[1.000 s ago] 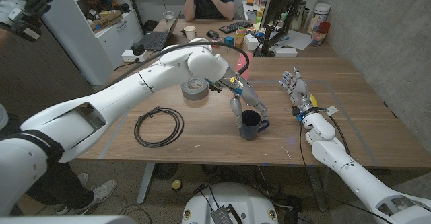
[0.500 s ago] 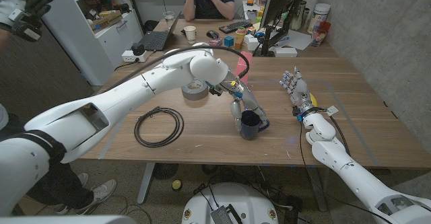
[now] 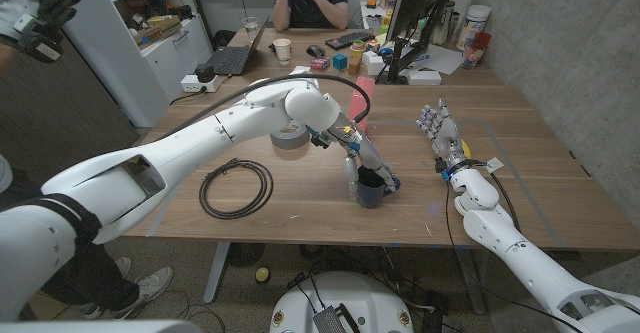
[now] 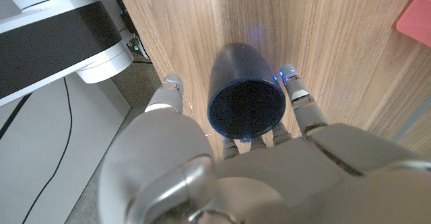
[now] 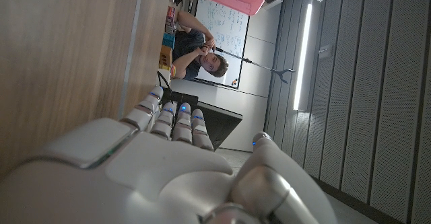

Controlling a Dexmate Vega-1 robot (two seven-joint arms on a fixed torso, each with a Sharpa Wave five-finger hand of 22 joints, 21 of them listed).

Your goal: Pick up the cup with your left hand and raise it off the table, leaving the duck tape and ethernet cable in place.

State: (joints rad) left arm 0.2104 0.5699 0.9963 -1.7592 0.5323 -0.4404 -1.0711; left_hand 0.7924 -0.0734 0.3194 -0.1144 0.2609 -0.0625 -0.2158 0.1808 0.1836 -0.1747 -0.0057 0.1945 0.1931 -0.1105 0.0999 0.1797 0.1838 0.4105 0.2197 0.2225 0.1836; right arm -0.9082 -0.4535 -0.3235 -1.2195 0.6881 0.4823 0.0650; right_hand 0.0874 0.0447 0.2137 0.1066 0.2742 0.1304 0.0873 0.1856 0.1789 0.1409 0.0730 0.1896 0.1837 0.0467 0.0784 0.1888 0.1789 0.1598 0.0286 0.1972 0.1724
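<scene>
While upright, cup (image 4: 244, 96) sits between robot hand (image 4: 229, 167) fingers (image 4: 301, 104)

Cable (image 3: 236, 188) left of cup (image 3: 371, 188); tape (image 3: 289, 135) behind, between.

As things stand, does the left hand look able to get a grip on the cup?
Probably yes. The left hand is already at the dark cup, with fingers on both sides of its rim. The duck tape and ethernet cable lie apart from it. Whether the fingers already touch it cannot be told.
</scene>
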